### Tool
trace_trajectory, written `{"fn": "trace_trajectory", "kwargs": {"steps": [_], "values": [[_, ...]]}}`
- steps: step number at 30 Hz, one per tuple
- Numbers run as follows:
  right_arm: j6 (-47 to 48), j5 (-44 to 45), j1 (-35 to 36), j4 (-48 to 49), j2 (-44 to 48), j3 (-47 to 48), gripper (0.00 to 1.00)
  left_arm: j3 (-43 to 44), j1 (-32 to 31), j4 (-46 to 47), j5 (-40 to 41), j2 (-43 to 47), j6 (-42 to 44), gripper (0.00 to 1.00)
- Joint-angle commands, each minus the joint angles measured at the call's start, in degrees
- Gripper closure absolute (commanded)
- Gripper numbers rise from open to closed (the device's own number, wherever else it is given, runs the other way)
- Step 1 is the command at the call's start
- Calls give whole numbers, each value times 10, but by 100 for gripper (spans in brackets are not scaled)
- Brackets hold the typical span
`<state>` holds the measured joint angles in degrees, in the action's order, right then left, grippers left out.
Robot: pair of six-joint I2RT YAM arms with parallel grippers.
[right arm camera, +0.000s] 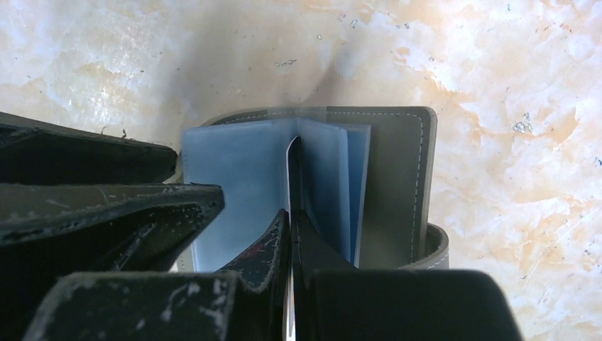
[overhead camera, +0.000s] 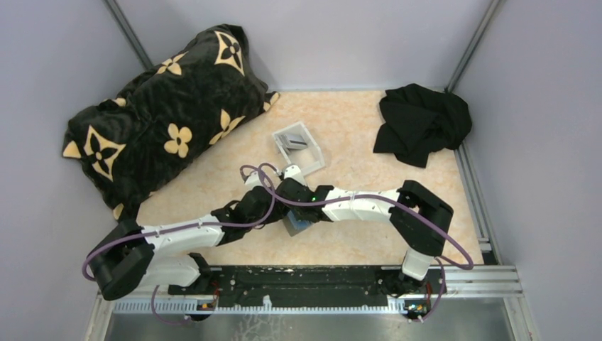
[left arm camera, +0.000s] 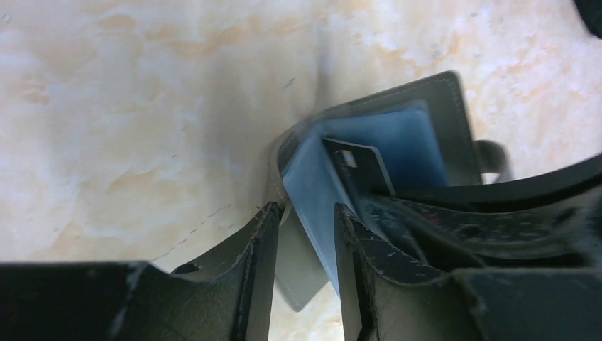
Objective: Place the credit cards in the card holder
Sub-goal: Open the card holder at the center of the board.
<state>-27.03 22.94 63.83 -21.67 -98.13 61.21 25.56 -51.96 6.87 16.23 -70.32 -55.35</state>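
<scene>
Status: in progress. Card holder (right arm camera: 397, 177) lay open on table (right arm camera: 532, 85) betw. both arms. R gripper (right arm camera: 291, 217) was clamped on one credit card (left arm camera: 363, 165), edge-on at a blue sleeve; insertion depth not visible. L gripper (left arm camera: 307, 213): jaws apart, astride a blue leaf. Remaining: further cards, prob. in white tray (overhead camera: 312, 168); qty unreadable. Cards already sleeved: hidden.

Cushion (overhead camera: 170, 114): large, black plush with tan flower motifs, upper left of the frame, partly on the tabletop (overhead camera: 355, 128).
Tabletop: beige marbled surface.
Cloth (overhead camera: 422, 121): black, crumpled, upper right.
Tray (overhead camera: 316, 143): small, white, rectangular, centre, turned at an angle.
Walls (overhead camera: 341, 35): plain grey.
</scene>
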Motion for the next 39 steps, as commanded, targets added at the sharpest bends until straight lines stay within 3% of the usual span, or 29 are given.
{"fn": "trace_trajectory", "kwargs": {"steps": [1, 20, 39], "values": [[-6, -25, 17, 26, 14, -1, 100, -24, -10, -67, -27, -10, -15, 59], [-17, -76, -40, 68, 76, -50, 100, 9, -9, -80, -29, -74, 4, 67], [-75, -210, -130, 178, 121, -150, 100, 40, -10, -94, -21, -115, 28, 69]]}}
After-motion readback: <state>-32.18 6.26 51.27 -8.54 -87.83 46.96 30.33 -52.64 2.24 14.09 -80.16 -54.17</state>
